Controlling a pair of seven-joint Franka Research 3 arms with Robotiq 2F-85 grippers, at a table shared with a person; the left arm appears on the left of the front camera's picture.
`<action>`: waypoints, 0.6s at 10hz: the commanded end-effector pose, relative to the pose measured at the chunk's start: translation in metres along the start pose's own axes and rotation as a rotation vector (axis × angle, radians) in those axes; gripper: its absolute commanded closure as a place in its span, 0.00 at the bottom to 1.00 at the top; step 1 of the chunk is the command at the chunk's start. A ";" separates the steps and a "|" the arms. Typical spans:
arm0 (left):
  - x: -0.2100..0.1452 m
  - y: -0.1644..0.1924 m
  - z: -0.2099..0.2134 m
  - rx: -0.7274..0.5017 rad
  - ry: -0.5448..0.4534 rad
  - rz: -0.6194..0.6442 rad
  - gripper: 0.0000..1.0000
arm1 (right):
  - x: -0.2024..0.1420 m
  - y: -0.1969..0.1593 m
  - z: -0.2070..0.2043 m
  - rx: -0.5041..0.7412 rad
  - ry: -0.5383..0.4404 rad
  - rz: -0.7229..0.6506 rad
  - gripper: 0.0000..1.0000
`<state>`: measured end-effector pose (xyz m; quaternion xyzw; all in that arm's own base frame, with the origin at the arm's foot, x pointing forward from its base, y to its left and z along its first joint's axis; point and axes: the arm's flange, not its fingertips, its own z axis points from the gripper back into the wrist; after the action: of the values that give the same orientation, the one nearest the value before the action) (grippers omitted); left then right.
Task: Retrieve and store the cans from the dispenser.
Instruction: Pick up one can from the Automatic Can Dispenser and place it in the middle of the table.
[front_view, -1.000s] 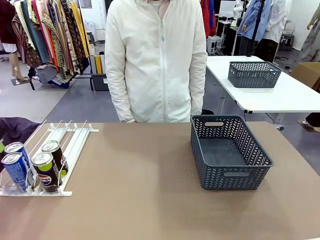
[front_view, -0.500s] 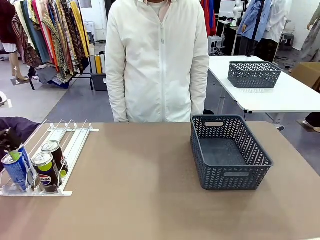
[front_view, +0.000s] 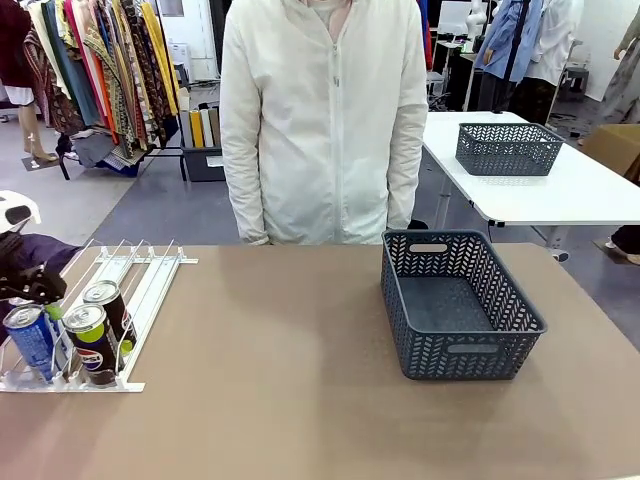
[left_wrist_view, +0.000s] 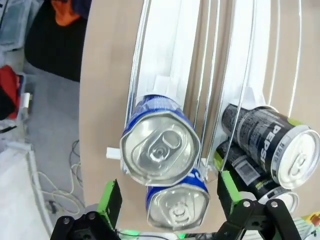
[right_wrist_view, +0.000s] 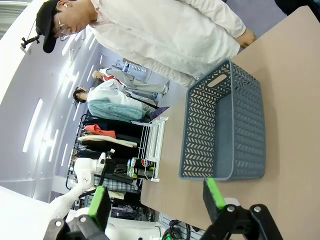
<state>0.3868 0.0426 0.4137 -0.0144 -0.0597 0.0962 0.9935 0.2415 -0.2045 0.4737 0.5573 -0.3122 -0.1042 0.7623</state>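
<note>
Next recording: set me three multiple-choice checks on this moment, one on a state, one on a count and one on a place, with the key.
1. The grey basket is: A) empty B) holding one can C) tipped on its side.
2. How many cans sit in the dispenser? A) two B) four C) six.
3. The left gripper is: A) inside the basket B) resting on the basket's rim C) above the blue cans.

Key: 1 A, its bare floor shows through the open top. 2 B, the left wrist view shows two blue cans and two black Pepsi cans. 3 C, its open jaws stand on either side of the blue can tops.
</note>
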 end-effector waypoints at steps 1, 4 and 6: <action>-0.007 -0.007 -0.007 0.014 0.009 0.009 0.00 | 0.005 0.002 0.000 0.022 -0.021 0.025 0.00; -0.008 -0.008 -0.009 0.011 0.040 0.015 0.00 | 0.005 0.002 0.000 0.022 -0.021 0.025 0.00; -0.009 -0.009 -0.010 0.002 0.039 0.035 0.00 | 0.005 0.002 0.000 0.022 -0.021 0.025 0.00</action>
<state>0.3857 0.0365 0.4052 -0.0124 -0.0377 0.0950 0.9947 0.2414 -0.2045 0.4737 0.5573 -0.3123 -0.1040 0.7623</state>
